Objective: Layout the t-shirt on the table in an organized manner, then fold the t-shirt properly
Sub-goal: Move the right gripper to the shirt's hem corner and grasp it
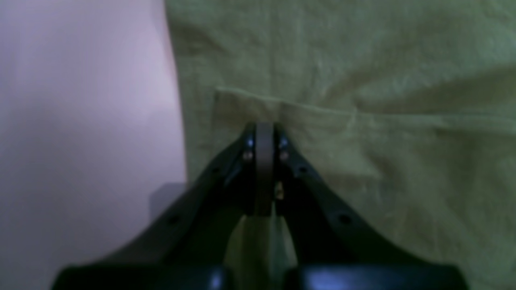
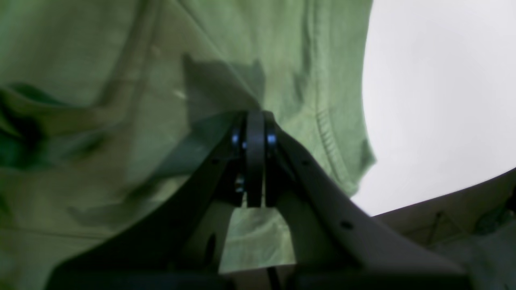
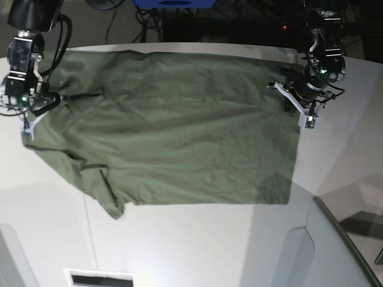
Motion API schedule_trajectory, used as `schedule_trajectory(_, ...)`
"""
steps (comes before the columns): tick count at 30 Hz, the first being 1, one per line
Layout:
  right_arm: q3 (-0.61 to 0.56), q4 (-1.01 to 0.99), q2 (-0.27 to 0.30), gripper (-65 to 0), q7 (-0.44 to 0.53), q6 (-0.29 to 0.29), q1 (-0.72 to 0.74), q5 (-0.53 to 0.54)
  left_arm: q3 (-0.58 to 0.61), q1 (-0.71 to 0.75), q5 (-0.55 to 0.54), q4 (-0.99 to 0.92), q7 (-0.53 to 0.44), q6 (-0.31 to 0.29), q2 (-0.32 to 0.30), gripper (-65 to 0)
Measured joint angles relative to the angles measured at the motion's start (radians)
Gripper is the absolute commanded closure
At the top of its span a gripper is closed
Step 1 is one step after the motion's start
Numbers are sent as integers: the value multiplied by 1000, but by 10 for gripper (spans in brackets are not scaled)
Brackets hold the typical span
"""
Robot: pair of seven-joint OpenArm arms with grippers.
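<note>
The olive-green t-shirt (image 3: 173, 131) lies spread across the white table (image 3: 197, 245), neck end at the left and bottom hem at the right. My left gripper (image 3: 291, 95) is at the hem's far corner. In the left wrist view this gripper (image 1: 264, 127) is shut with a raised fold of the t-shirt (image 1: 363, 161) at its tip. My right gripper (image 3: 37, 110) is at the shoulder end near the collar. The right wrist view has that gripper (image 2: 255, 114) shut on the t-shirt (image 2: 121, 80), with a stitched sleeve hem (image 2: 330, 137) just beside it.
Bare table (image 1: 80, 121) lies beside the shirt's edge. A grey angled panel (image 3: 347, 245) stands at the front right. The table's curved edge (image 2: 443, 193) runs close to the right gripper. Cables and dark equipment (image 3: 179, 18) sit beyond the far edge.
</note>
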Motion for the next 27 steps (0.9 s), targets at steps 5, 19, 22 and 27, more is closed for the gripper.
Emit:
schedule_trajectory(5, -45, 121, 2, -3, 9, 0, 43, -2, -3, -2, 3, 87, 2, 8, 21, 0)
schedule_trajectory(19, -358, -190, -3, -3, 53, 3, 264, 4, 76, 67, 6, 88, -10, 0, 102, 0)
schedule_trajectory(22, -359, -291, -19, -3, 71, 5, 311, 18, 75, 74, -2, 71, -14, 0, 95, 0)
schedule_trajectory(27, -357, -443, -11, -3, 157, 2, 365, 6, 71, 66, -5, 35, -43, -1, 93, 0)
